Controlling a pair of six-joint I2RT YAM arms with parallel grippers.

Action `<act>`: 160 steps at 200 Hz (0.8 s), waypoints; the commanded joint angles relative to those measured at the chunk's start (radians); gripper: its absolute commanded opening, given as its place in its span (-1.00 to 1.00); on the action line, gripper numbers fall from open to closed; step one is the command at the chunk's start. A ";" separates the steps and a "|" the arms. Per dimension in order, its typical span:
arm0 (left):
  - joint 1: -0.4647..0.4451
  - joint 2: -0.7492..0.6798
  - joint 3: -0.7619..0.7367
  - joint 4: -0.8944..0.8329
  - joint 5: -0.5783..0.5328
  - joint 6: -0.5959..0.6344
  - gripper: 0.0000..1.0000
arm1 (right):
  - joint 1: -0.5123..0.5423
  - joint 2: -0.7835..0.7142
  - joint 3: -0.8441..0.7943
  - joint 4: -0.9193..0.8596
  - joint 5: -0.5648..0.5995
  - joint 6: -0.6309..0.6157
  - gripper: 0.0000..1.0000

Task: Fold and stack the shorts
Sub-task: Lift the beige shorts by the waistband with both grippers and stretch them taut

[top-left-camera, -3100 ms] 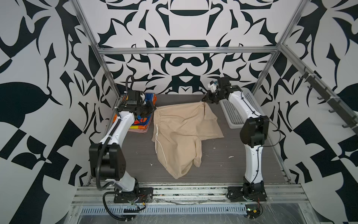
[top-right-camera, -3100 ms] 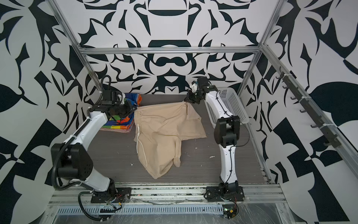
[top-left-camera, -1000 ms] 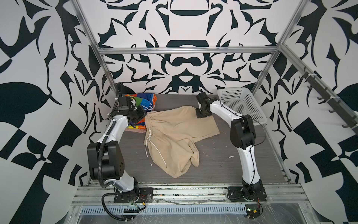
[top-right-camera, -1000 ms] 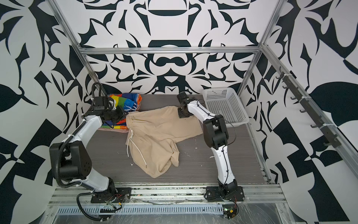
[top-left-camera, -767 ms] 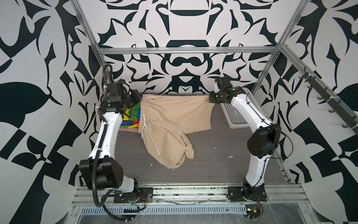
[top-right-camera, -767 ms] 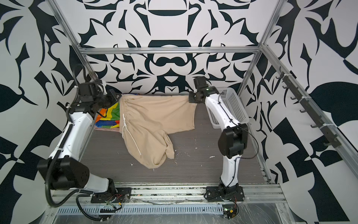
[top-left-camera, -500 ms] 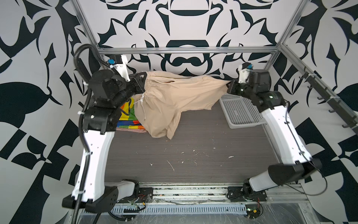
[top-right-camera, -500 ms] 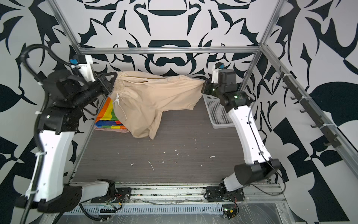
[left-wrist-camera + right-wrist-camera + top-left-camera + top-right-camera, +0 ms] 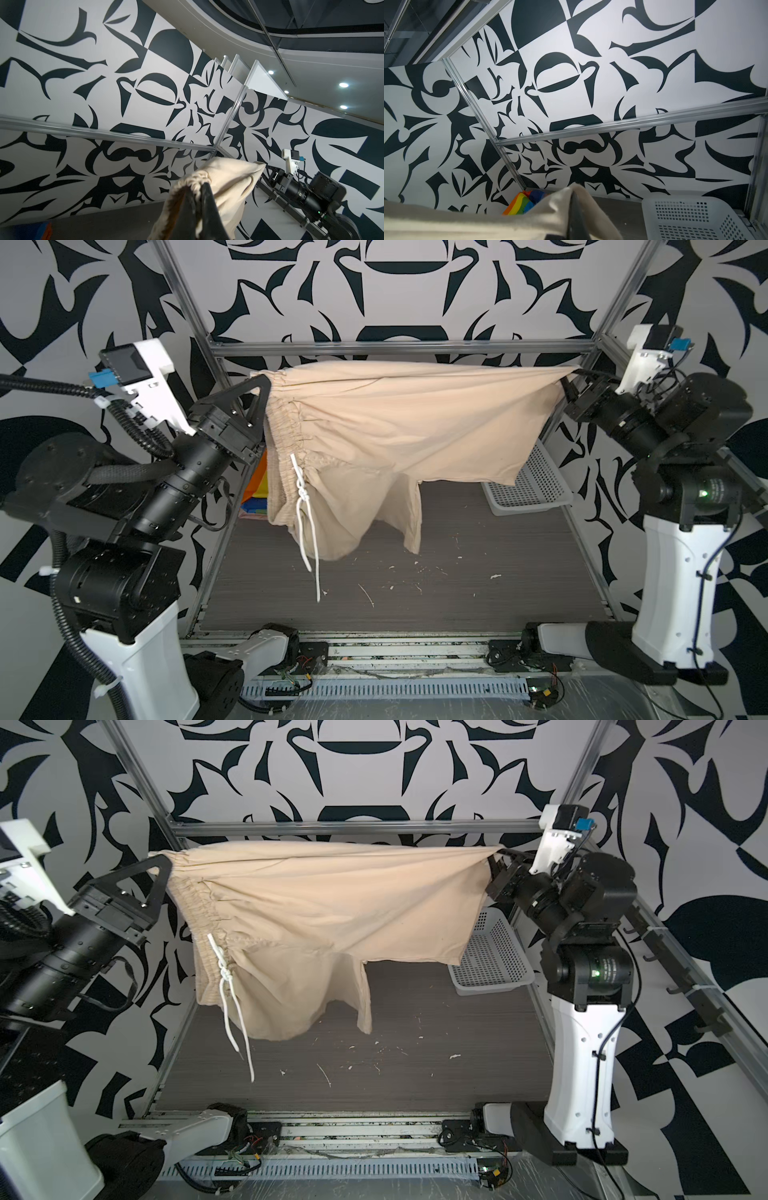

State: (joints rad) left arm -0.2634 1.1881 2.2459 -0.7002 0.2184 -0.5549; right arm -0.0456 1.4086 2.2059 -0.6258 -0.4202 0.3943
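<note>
Above table (image 9: pixel 478 572), left hand (image 9: pixel 265 382) and right hand (image 9: pixel 568 376) pinch beige shorts (image 9: pixel 395 418).

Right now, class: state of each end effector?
Left end effector: shut on the beige shorts.
Right end effector: shut on the beige shorts.

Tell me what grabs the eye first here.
The beige shorts dominate, stretched in mid-air across the back of the cell between the left gripper, shut on the gathered waistband, and the right gripper, shut on a leg corner. Their white drawstring dangles toward the dark table, and a white basket sits at the right, partly behind the cloth.
</note>
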 commanded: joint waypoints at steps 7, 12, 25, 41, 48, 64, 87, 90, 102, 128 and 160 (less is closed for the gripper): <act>0.007 0.061 -0.056 -0.055 -0.071 -0.023 -1.00 | -0.050 0.258 0.118 -0.069 0.044 -0.012 -1.00; 0.007 0.066 -0.084 -0.047 -0.071 -0.018 -1.00 | -0.050 0.305 0.143 -0.082 0.044 -0.018 -1.00; 0.007 0.079 -0.169 -0.037 -0.079 -0.008 -1.00 | -0.047 0.424 0.202 -0.113 0.037 -0.039 -1.00; 0.012 0.139 -0.273 -0.041 -0.100 0.020 -1.00 | -0.029 0.543 0.215 -0.115 0.040 -0.052 -1.00; 0.015 0.158 -0.330 -0.024 -0.099 0.029 -1.00 | -0.023 0.594 0.222 -0.115 0.040 -0.053 -1.00; 0.030 0.206 -0.478 0.021 -0.094 0.045 -1.00 | 0.002 0.699 0.272 -0.159 0.075 -0.088 -1.00; 0.062 0.278 -0.690 0.128 -0.070 0.047 -1.00 | 0.046 0.789 0.277 -0.157 0.117 -0.131 -1.00; 0.068 0.289 -0.711 0.144 -0.071 0.048 -1.00 | 0.048 0.800 0.281 -0.156 0.122 -0.134 -1.00; 0.094 0.336 -0.757 0.179 -0.076 0.063 -1.00 | 0.057 0.851 0.322 -0.169 0.129 -0.141 -1.00; 0.169 0.444 -0.724 0.179 -0.031 0.064 -1.00 | 0.058 0.972 0.531 -0.259 0.138 -0.141 -1.00; 0.177 0.449 -0.580 0.157 -0.005 0.089 -1.00 | 0.055 0.914 0.529 -0.237 0.120 -0.118 -1.00</act>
State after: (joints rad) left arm -0.1040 1.6886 1.5303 -0.5655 0.2100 -0.5018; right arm 0.0486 2.4676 2.6904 -0.9188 -0.3511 0.2687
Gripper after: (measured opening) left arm 0.070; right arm 0.050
